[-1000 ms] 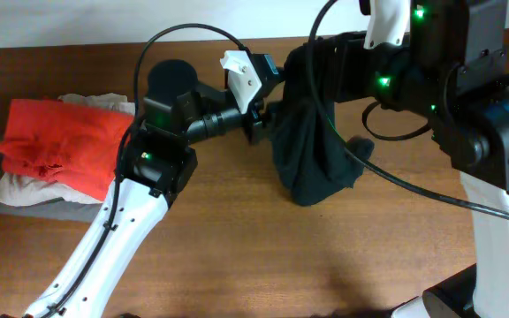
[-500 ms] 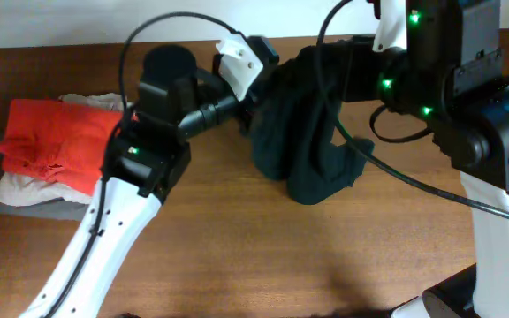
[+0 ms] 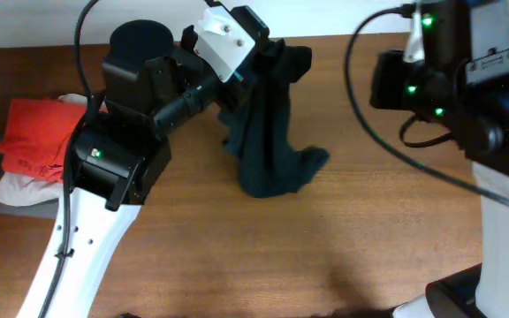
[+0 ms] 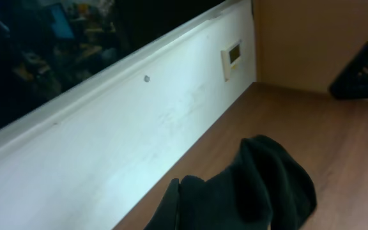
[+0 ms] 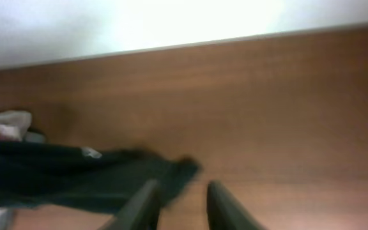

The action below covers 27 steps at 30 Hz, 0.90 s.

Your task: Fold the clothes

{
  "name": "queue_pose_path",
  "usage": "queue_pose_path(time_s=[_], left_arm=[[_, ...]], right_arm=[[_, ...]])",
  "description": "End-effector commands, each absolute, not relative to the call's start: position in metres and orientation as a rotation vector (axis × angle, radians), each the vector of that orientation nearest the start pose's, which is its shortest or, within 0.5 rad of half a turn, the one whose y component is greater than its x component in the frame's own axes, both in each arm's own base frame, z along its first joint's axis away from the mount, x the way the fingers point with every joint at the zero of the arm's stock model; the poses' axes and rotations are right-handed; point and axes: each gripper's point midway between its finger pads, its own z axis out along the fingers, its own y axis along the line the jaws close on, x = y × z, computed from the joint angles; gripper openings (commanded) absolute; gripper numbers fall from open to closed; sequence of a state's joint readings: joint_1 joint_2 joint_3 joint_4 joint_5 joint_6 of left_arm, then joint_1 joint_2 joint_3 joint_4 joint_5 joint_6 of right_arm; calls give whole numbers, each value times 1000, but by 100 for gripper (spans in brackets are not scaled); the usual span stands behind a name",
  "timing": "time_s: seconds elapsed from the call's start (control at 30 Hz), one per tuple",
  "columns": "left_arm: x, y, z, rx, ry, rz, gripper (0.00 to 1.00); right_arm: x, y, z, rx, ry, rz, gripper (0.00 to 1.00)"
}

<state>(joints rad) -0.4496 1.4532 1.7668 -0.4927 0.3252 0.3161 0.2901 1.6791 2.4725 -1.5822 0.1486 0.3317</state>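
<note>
Near the far edge of the table, the left gripper clamps the black shirt high so it hangs untangled for folding, while the right gripper stands open, empty.

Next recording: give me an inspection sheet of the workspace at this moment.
Surface: wooden table.
Job's things: black garment hangs bunched from the left gripper, lower end reaching the table, not folded.
Clutter: red folded garment on top of beige and grey garments, at the table's left edge.
Grippers: left gripper shut on the black garment; right gripper open, nothing between its fingers.
Cables: black cables loop along both arms.
Surroundings: white wall behind the table.
</note>
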Motion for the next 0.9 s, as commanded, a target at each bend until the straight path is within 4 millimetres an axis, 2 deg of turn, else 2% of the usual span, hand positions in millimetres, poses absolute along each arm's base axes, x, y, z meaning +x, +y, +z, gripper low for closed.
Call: queue_pose_path(time_s=[0.0,0.03,0.13,0.3,0.37,0.4,0.53,0.67,0.87], left_arm=[[372,-231,487,843,1484,-306,0],[371,-230,490,841,1479,-306,0],[371,-229,492,839,1483,-302,0],[379,-217,491,781,1516,-227,0],[379,-215,492,774,1516,-219,0],[379,-215,493,773,1514,-219,0],[379,-215,494,772,1511,-219,0],[379,-215,494,772,1511,-219,0],[382,-210,497,746,1518,-189,0]], right_arm=[[353,70,395,103,2448,160,48],[357,69,380,89,2503,181,55],[369,70,347,71,2616,237,56],[393,78,268,13,2813,402,55],[397,86,239,-34,2864,497,55],[397,92,216,-79,2899,555,55],[394,103,163,-114,2961,611,56],[379,149,135,-368,2880,912,56],[374,178,97,-473,2779,1037,59]])
